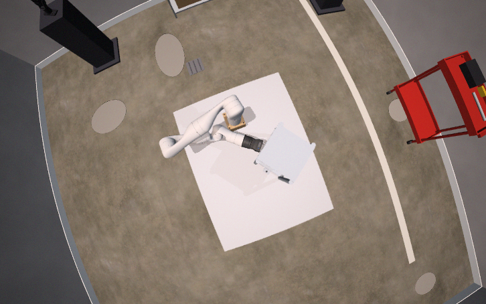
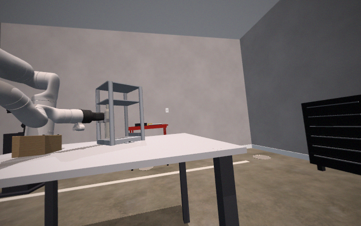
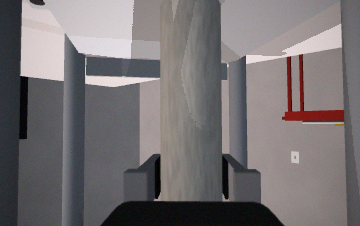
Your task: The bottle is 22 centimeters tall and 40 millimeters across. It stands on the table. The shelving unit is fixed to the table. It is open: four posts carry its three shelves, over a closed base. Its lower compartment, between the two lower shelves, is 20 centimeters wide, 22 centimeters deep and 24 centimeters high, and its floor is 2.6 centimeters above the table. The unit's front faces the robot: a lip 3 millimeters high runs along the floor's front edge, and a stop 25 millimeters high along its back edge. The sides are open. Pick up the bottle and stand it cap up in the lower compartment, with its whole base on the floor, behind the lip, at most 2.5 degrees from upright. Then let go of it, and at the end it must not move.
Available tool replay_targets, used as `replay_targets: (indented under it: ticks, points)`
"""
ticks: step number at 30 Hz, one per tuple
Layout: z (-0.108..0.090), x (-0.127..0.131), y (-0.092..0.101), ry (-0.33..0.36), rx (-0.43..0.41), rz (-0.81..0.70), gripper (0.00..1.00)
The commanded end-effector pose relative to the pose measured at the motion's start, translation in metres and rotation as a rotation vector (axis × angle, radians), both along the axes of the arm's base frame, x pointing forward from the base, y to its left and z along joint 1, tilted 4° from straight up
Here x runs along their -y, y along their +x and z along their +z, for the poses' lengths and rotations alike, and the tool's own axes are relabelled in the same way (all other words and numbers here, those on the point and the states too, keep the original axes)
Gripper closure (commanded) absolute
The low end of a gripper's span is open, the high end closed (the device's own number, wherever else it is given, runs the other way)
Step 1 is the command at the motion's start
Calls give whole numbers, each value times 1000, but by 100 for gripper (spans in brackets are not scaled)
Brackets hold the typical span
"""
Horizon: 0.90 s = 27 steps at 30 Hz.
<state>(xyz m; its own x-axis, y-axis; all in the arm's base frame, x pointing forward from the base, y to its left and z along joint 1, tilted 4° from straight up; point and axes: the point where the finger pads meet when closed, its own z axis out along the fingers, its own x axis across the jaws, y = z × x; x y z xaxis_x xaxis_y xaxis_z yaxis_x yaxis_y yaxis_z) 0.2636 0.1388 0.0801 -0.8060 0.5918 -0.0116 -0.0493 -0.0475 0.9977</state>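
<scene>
My gripper (image 3: 191, 169) is shut on the pale grey bottle (image 3: 190, 100), which stands upright between the fingers. In the exterior view the bottle (image 2: 107, 123) is inside the front of the lower compartment of the grey shelving unit (image 2: 119, 113), under the middle shelf, and my gripper (image 2: 102, 116) reaches in level from the left. I cannot tell whether its base touches the compartment floor. From above, the unit's top shelf (image 1: 285, 152) hides the bottle, and only my black wrist (image 1: 252, 143) shows at the unit's front edge. Grey posts (image 3: 73, 135) stand on both sides of the bottle in the wrist view.
A wooden block (image 2: 36, 145) carries the arm's base on the white table (image 2: 119, 156). A small dark object (image 1: 284, 179) lies by the unit's near corner. A red cart (image 1: 444, 96) stands off the table, far behind.
</scene>
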Motion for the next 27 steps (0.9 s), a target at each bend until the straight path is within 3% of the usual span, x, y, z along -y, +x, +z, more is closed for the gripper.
replay_targets:
  ticks: [1,27]
  points:
    - [1,-6,0,2,1,10,100]
    - [1,-9,4,1,1,9,100]
